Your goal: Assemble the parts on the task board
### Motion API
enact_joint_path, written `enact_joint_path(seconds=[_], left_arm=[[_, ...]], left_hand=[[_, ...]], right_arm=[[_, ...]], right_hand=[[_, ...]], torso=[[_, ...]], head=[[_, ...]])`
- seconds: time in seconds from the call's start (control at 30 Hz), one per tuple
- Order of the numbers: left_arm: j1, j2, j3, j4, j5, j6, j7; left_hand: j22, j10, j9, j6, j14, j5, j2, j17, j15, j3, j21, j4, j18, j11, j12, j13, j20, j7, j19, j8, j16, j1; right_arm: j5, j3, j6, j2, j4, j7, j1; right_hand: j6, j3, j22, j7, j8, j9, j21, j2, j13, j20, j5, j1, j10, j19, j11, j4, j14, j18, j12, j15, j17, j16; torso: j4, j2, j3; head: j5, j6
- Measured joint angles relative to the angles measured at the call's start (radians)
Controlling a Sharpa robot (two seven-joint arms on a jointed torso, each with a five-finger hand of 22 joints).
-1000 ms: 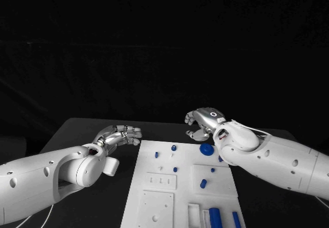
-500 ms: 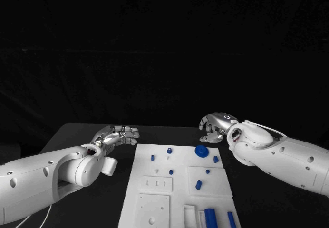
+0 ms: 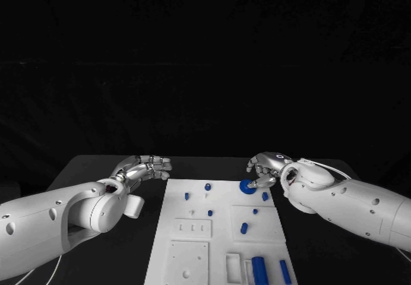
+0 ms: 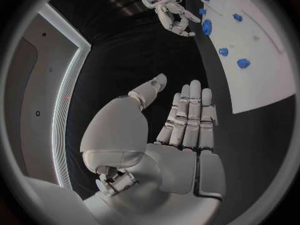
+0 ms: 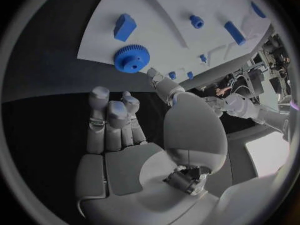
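we see the white task board (image 3: 190, 237) lying in the middle of the black desk (image 3: 94, 169). on it lie small blue parts. a round blue gear (image 3: 247, 186) with little teeth sits near the far right corner of the board. just beside it is a small blue block (image 3: 265, 196). two little blue pegs (image 3: 207, 186) stand near the far edge of the board, more to the middle. another small blue piece (image 3: 244, 228) lies in the middle of the right side. two long blue bars (image 3: 259, 270) lie at the near edge of the board, side by side.

our right robot hand (image 3: 264, 168) is at the far right corner of the board, very near the gear. its fingers are bent over a little and spread, and it holds nothing. we cannot tell if a fingertip touches the gear.

our left robot hand (image 3: 144, 168) is over the desk, off the left edge of the board, near its far end. its fingers are stretched out next to each other, with the thumb apart, and it holds nothing.
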Motion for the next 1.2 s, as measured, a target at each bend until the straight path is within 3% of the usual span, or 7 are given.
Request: enact_joint_path(seconds=[0.2,0.63,1.2], left_arm=[[0.000,-0.003,0.000,0.010,0.000,0.000,0.001],[0.000,-0.007,0.000,0.016,0.000,0.001,0.002],[0.000,-0.010,0.000,0.019,0.000,0.001,0.001]], left_hand=[[0.000,0.000,0.000,0.000,0.000,0.000,-0.003,0.000,0.000,0.000,0.000,0.000,0.000,0.000,0.000,0.000,0.000,0.000,0.000,0.000,0.000,-0.003],[0.000,0.000,0.000,0.000,0.000,0.000,-0.004,0.001,0.000,0.000,0.000,0.000,0.000,0.000,0.000,0.000,0.000,0.000,0.000,0.000,0.000,-0.004],[0.000,0.000,0.000,0.000,0.000,0.000,-0.004,0.001,0.000,0.000,0.000,0.000,0.000,0.000,0.000,-0.001,0.000,0.000,0.000,0.000,0.000,-0.004]], right_arm=[[0.017,0.000,0.007,0.004,-0.014,0.010,-0.010],[0.027,0.000,0.015,0.020,-0.041,0.024,-0.027],[0.034,0.001,0.028,0.026,-0.061,0.037,-0.030]], right_hand=[[0.000,0.000,0.000,0.000,-0.006,-0.002,0.011,0.000,0.009,-0.004,0.000,0.000,0.000,-0.004,0.000,0.000,0.000,-0.003,0.010,0.000,0.011,0.000],[0.004,0.025,0.000,-0.004,-0.006,-0.002,0.020,0.000,0.018,-0.004,0.005,0.000,-0.004,-0.004,-0.004,0.024,0.000,-0.003,0.026,0.000,0.026,0.004],[0.013,0.120,0.000,-0.010,-0.006,-0.006,0.035,0.026,0.019,-0.004,0.006,0.026,-0.003,-0.004,-0.004,0.083,0.000,-0.004,0.034,0.000,0.051,0.000]], torso=[[0.0005,0.002,0.0002],[0.0021,0.010,0.0067],[0.0017,0.007,0.0058]], head=[[-0.004,-0.009],[-0.003,-0.014],[-0.003,-0.019]])
